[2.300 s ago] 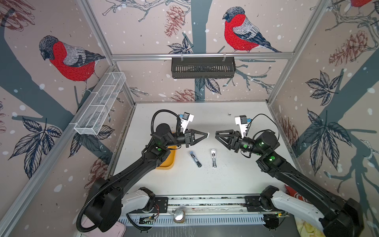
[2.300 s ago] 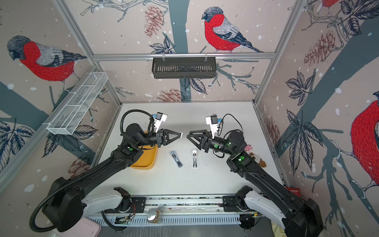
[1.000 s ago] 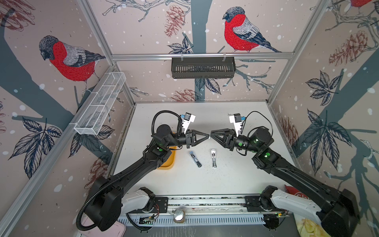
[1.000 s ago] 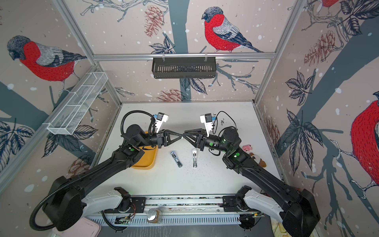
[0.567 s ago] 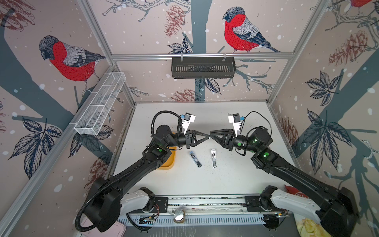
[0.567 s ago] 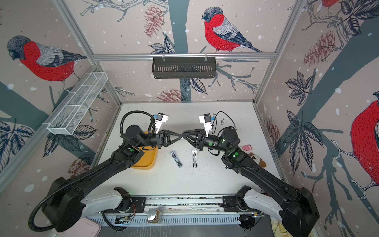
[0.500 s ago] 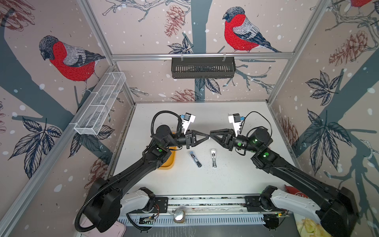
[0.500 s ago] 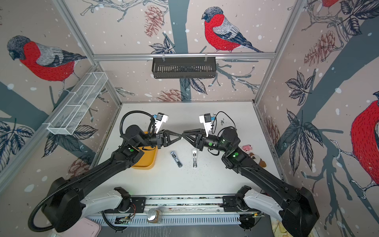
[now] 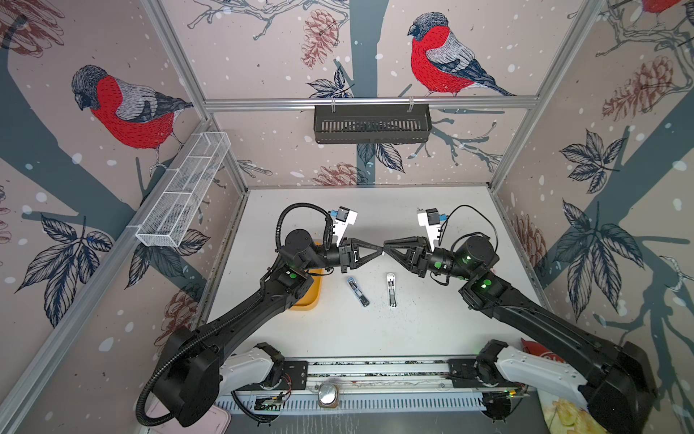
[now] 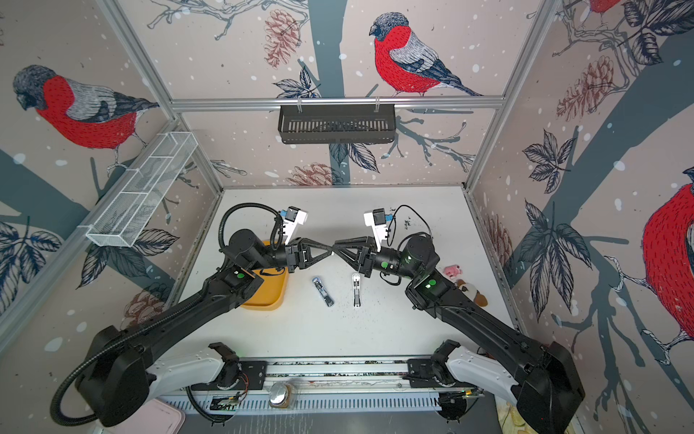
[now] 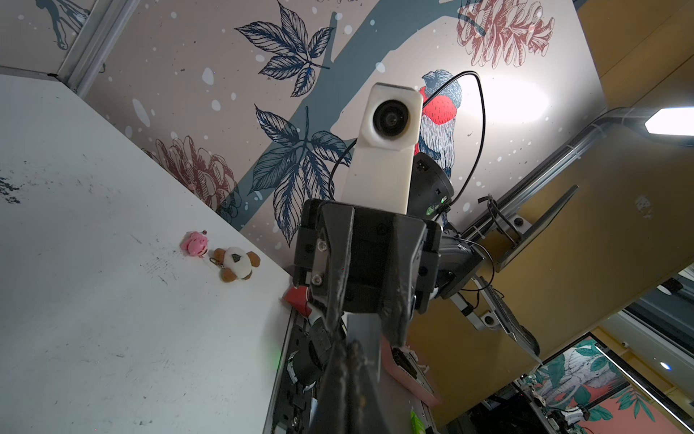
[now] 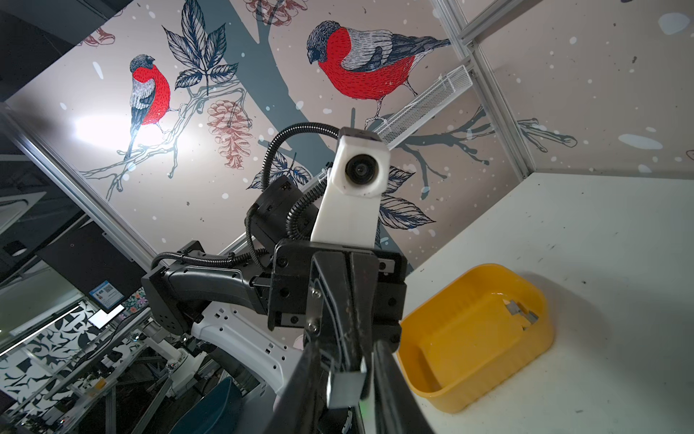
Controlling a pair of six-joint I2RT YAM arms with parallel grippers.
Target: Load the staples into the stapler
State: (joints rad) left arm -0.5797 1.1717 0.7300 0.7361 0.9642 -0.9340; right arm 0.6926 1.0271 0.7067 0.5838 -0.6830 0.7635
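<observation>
The two pincers were nose to nose in mid-air over the middle of the counter point(image 9: 413, 330), handing over a staple strip point(image 12: 344, 387). The left pincer point(image 9: 378, 252) was clamped tight on it. The right pincer point(image 9: 389, 248) sat narrow, a finger on each side, though I couldn't tell if it had actually bitten.

To do this well, I'd want the right one's hold square and firm before the left let go, as something this tiny slips easily. I judged the strip's long axis ran left-right, poking toward the right arm.

The dark stapler part point(image 9: 358, 292) and white-capped stapler part point(image 9: 391, 289) lay nearer on the counter, long axes roughly near-far, so a quarter turn looked due. Spare staples point(image 12: 520, 315) sat in the yellow tray point(image 12: 469, 390) on the left.
</observation>
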